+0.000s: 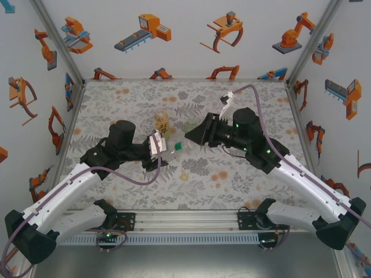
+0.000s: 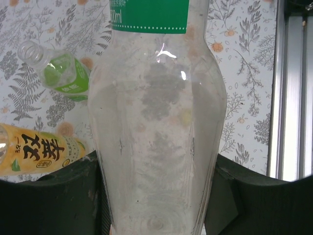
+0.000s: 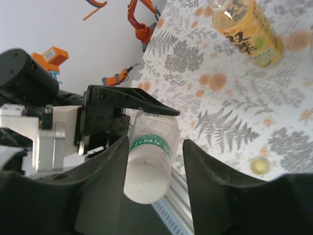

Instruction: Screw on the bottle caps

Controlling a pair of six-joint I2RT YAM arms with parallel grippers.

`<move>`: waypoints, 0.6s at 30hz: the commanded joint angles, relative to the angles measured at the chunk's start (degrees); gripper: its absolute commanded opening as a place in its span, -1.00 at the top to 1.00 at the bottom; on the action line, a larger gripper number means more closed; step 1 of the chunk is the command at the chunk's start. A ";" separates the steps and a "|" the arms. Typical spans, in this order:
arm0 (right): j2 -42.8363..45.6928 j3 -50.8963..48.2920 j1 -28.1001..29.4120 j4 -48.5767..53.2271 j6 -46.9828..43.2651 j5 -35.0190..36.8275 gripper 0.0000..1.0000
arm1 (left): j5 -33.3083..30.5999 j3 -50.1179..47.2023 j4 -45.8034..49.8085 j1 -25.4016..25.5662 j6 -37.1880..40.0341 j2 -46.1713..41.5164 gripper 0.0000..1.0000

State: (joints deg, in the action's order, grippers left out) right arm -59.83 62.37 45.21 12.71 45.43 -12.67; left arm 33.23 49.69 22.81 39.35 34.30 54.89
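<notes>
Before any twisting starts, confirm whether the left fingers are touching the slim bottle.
Touching. The left wrist view shows the slim bottle wedged between the left fingers, both pressed against its sides.

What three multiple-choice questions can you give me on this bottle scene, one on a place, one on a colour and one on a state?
1. Where is the pale yellow cap?
A. Stuck to the wall
B. Loose on the table
C. Stacked on another cap

2. What colour is the label on the slim bottle gripped by the left gripper?
A. Green
B. Red
C. Blue

3. How is the neck of the squat green-tinted bottle?
A. Closed with a black cap
B. Wrapped in tape
C. Open, with no cap on it

Answers:
1. B, since the right wrist view shows the cap lying alone on the floral top.
2. A, since the left wrist view shows a green band across the clear bottle.
3. C, since the left wrist view shows its bare, open mouth.
</notes>
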 commanded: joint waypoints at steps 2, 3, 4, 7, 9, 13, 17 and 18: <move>2.62 1.99 0.37 -1.36 -13.68 -4.35 -0.12 | 5.27 0.57 -0.83 0.33 0.84 -0.23 1.00; 3.02 2.02 0.39 -1.88 -15.63 -5.83 -0.13 | 5.89 0.58 -0.58 0.34 1.01 -0.17 1.00; 3.41 1.97 0.39 -2.43 -17.92 -7.72 -0.13 | 6.41 0.75 -0.41 0.34 1.11 -0.21 1.00; 4.58 1.71 0.39 -3.77 -26.51 -15.01 -0.13 | 8.26 1.17 0.67 0.30 1.62 0.18 1.00; 5.53 1.11 0.40 -4.30 -32.47 -19.96 -0.13 | 9.82 1.54 1.47 0.35 2.03 0.37 1.00; 6.57 0.58 0.40 -2.21 -46.30 -30.21 -0.13 | 12.16 2.22 2.97 0.36 2.60 1.24 1.00; 6.07 2.46 0.40 4.07 -55.08 -31.46 -0.15 | 12.69 2.65 3.82 0.34 2.93 1.64 1.00; 5.58 3.23 0.40 6.23 -57.17 -31.29 -0.15 | 12.80 2.65 3.82 0.36 2.96 1.55 1.00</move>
State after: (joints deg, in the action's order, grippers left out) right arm -53.78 62.89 45.25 13.89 -0.34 -39.81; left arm 42.78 50.19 25.36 39.38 35.64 56.45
